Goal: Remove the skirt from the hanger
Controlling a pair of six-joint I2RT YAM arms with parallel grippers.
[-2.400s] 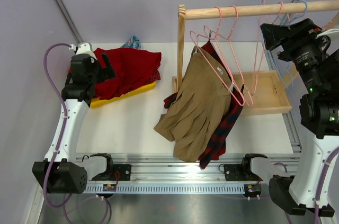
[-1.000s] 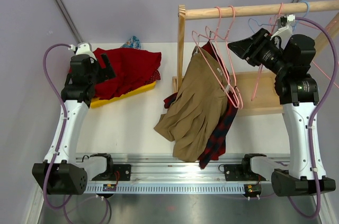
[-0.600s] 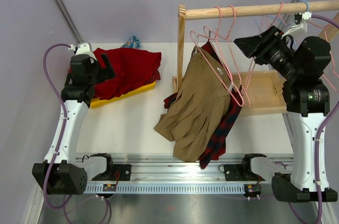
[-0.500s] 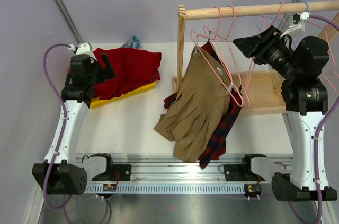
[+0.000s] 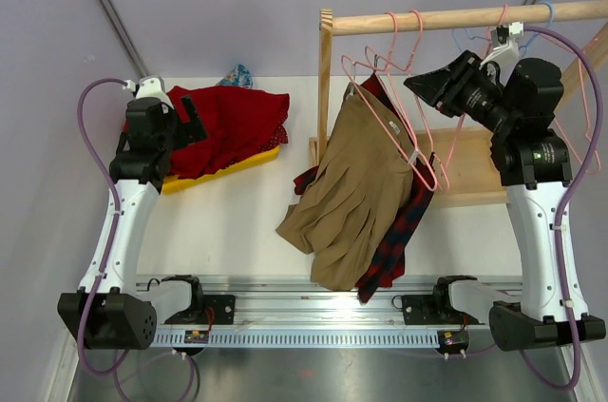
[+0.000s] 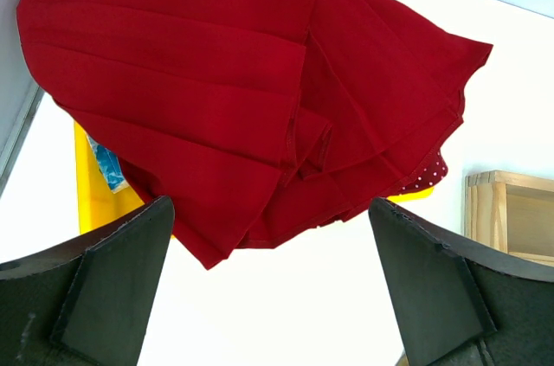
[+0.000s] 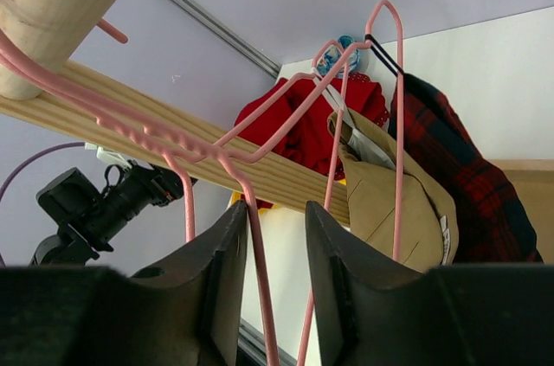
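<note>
A tan skirt (image 5: 353, 183) hangs on a pink hanger (image 5: 394, 126) from the wooden rail (image 5: 456, 17), draping down to the table. A red-and-black plaid skirt (image 5: 399, 231) hangs behind it. My right gripper (image 5: 420, 86) is up at the hangers just under the rail. In the right wrist view my right gripper (image 7: 277, 210) is open, and a pink hanger wire (image 7: 262, 297) runs between the fingers against the left one. The tan skirt (image 7: 389, 210) lies beyond. My left gripper (image 5: 193, 109) is open and empty above a red skirt (image 6: 216, 98).
The red skirt (image 5: 228, 122) lies on a yellow tray (image 5: 223, 167) at the far left. A wooden tray (image 5: 475, 169) sits under the rail on the right. Several empty pink and blue hangers (image 5: 503, 27) hang along the rail. The rack post (image 5: 325, 88) stands beside the tan skirt.
My right arm has swung down and left from the far right, bringing its gripper to the pink hangers. The skirts and the left arm have not moved.
</note>
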